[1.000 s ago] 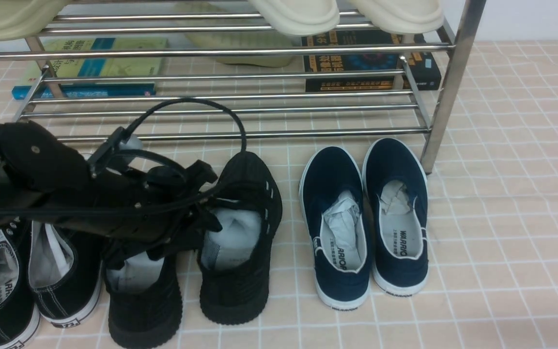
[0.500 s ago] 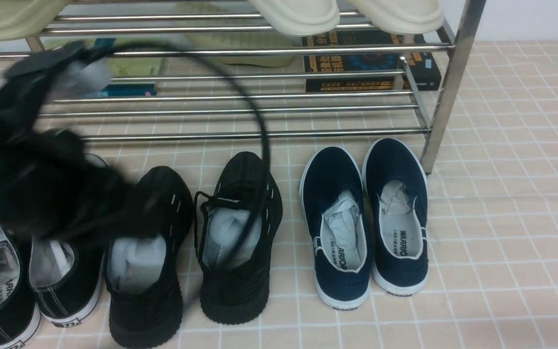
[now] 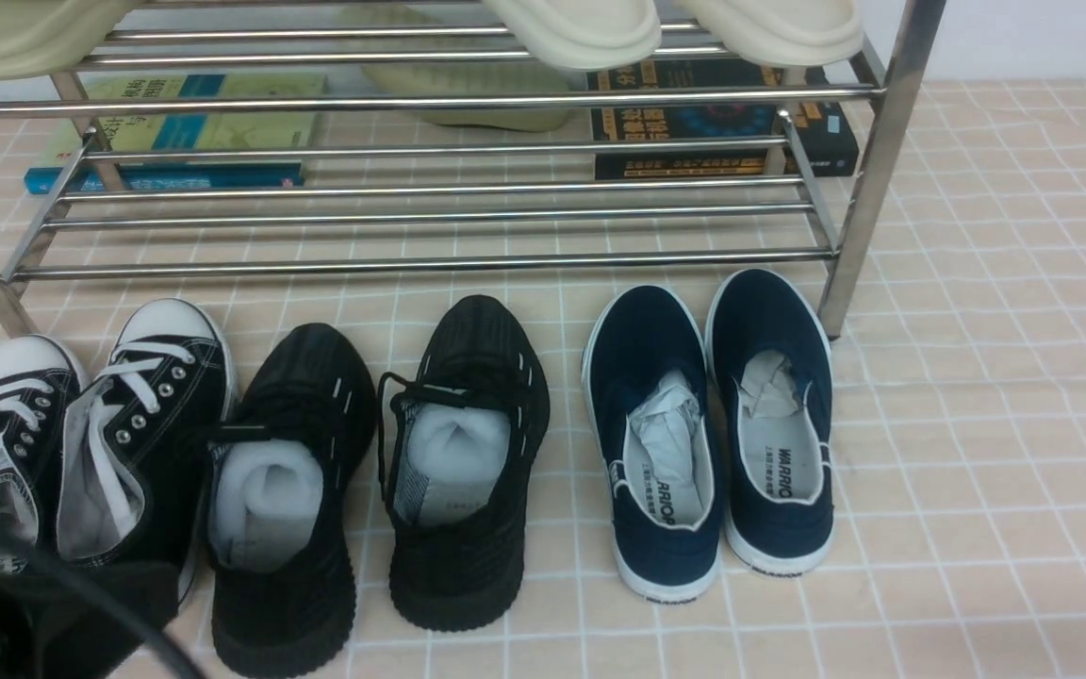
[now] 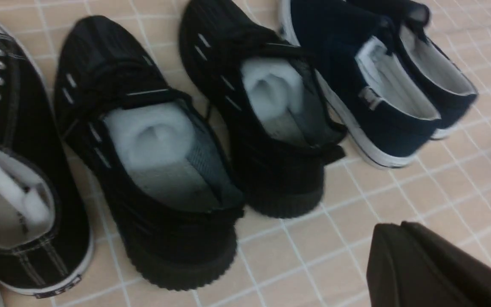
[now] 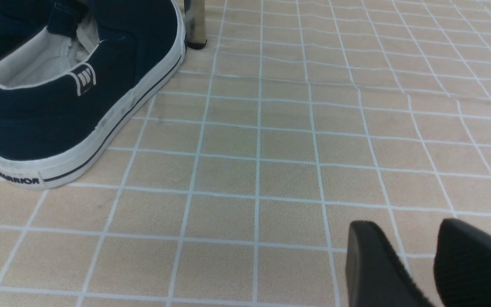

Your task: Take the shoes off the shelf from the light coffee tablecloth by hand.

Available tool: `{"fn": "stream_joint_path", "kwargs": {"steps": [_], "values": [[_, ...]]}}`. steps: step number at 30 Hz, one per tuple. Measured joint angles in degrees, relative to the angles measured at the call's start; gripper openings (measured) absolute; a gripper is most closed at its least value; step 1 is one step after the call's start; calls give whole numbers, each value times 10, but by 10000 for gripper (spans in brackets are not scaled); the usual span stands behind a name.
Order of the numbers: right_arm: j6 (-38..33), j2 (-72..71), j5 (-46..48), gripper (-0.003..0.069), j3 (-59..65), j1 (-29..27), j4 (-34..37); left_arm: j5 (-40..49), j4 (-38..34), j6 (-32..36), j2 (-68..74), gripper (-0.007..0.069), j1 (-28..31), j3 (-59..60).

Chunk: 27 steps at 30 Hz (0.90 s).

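The shoes, two all-black knit sneakers with white paper stuffing (image 3: 284, 500) (image 3: 468, 462), stand side by side on the light coffee tablecloth (image 3: 977, 424), just in front of the chrome shelf (image 3: 430, 256). In the left wrist view both shoes (image 4: 151, 140) (image 4: 267, 106) lie ahead of my left gripper (image 4: 392, 228), which is shut with nothing in it and hangs over bare cloth near their heels. Only a dark part of the left arm (image 3: 34, 622) shows at the front view's lower left corner. My right gripper (image 5: 403, 228) is open and empty above the cloth.
Navy slip-ons (image 3: 708, 434) stand right of the sneakers, beside the shelf's front right leg (image 3: 868, 170). Black canvas lace-ups (image 3: 81, 453) stand to their left. Books (image 3: 185, 132) (image 3: 722, 118) lie under the shelf, and cream slippers (image 3: 581, 28) sit on its upper rails.
My left arm has pulled away from over the black sneakers, swung up and back, and now sits at the lower left corner. Its jaws have gone from open to shut. The sneakers stay put.
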Motion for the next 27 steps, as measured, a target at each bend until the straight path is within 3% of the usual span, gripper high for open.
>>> {"fn": "stream_joint_path", "kwargs": {"steps": [13,22,27], "values": [[0,0,0,240,0,0,0,-87,102,0,-22,12,0,83],[0,0,0,240,0,0,0,-108,111,-1,-29,20,0,96],[0,0,0,240,0,0,0,-175,131,-2,-106,22,3,152]]}}
